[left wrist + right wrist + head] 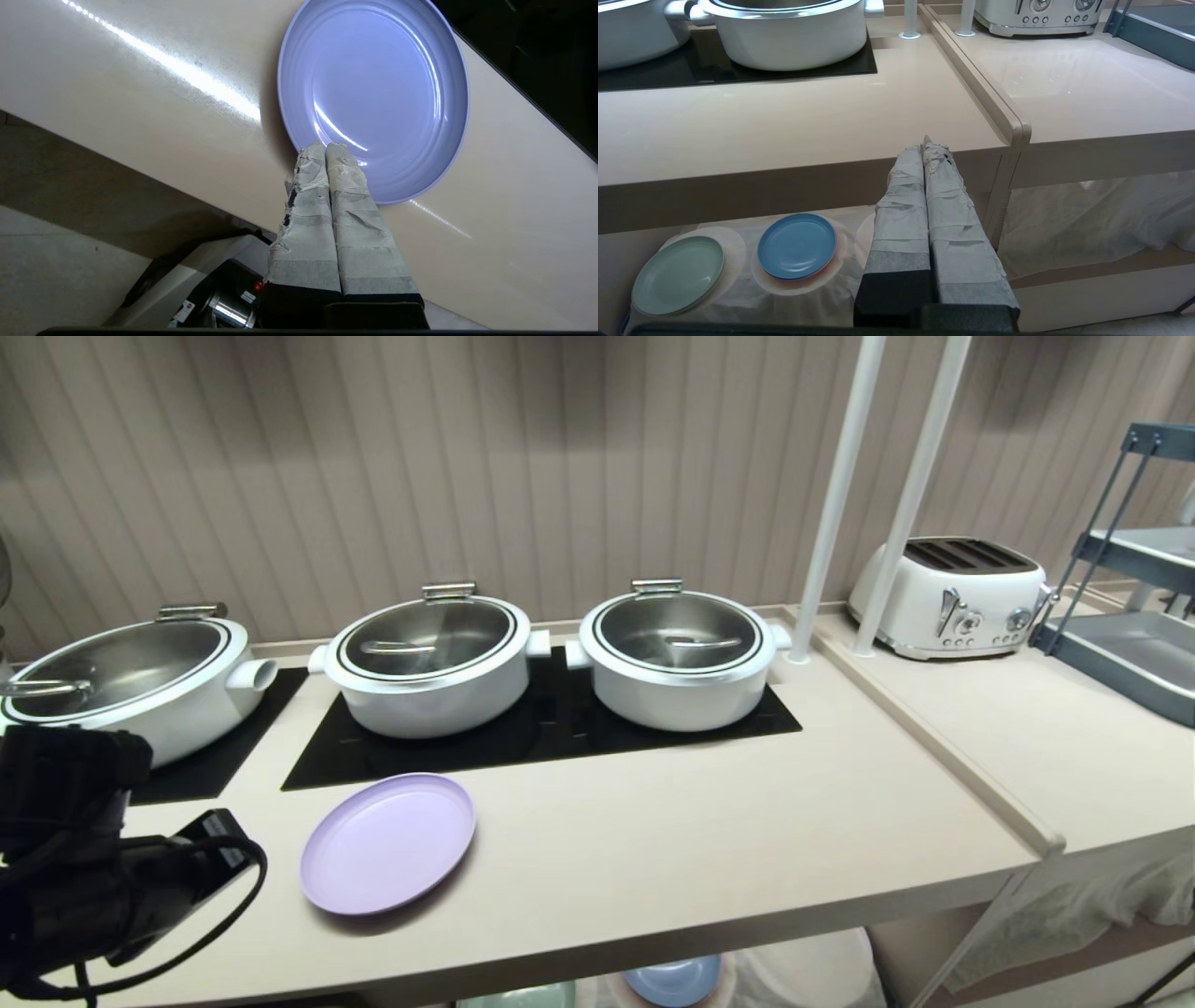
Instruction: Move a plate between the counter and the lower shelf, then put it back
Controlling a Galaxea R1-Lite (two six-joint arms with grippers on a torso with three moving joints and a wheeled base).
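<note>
The lilac plate (pixel 387 845) lies flat on the beige counter (pixel 700 840), near its front edge and just in front of the black cooktop. In the left wrist view the plate (pixel 373 93) fills the upper middle. My left gripper (pixel 325 145) is shut, its taped fingers pressed together with nothing between them, tips over the plate's near rim. In the head view only the left arm's black wrist (pixel 140 877) shows, left of the plate. My right gripper (pixel 924 142) is shut and hangs in front of the counter's front edge, above the lower shelf (pixel 1111 273).
Three white pots with glass lids (pixel 429 658) stand on the cooktop (pixel 523 737). A toaster (pixel 952 597), a blue-grey rack (pixel 1130 653), two white poles (pixel 831 504) and a raised ridge (pixel 934 747) are on the right. A blue plate (pixel 797 246) and a mint-green plate (pixel 678 274) lie on white cloth below.
</note>
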